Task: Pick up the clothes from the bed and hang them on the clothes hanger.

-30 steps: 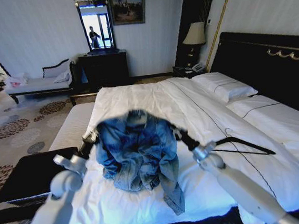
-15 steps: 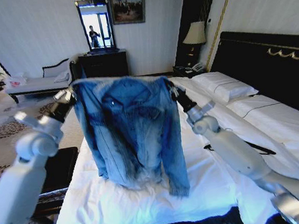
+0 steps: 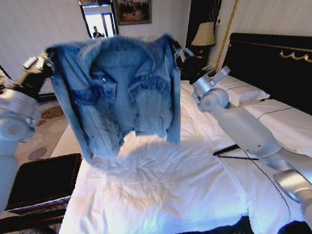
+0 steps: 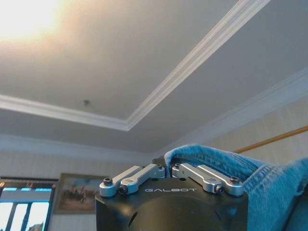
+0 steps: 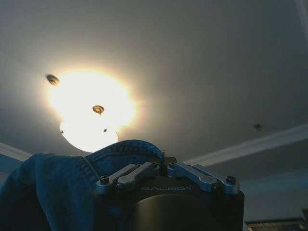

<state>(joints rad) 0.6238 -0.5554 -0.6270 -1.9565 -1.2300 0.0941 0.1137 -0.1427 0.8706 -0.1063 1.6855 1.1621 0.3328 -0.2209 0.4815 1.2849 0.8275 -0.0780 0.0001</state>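
While each gripper, left [image 3: 44,57] and right [image 3: 176,50], pinches a shoulder, the denim jacket [image 3: 118,93] hangs spread above the bed [image 3: 169,193].

Glaring ceiling lamp [image 5: 89,115], motion-blurred jacket [image 3: 118,93], edges warped

I count one denim jacket [image 3: 121,92], pinched at one shoulder by my left gripper [image 3: 44,61] and at the other by my right gripper [image 3: 178,53], so two grippers, both clamped on its cloth. Below them lies one bed [image 3: 152,195]. One black clothes hanger [image 3: 234,152] rests on it, below my right gripper. Two white pillows [image 3: 248,94] lie beyond the hanger. One lamp [image 3: 203,35] stands just behind my right gripper. One framed painting [image 3: 132,5] hangs above the jacket.
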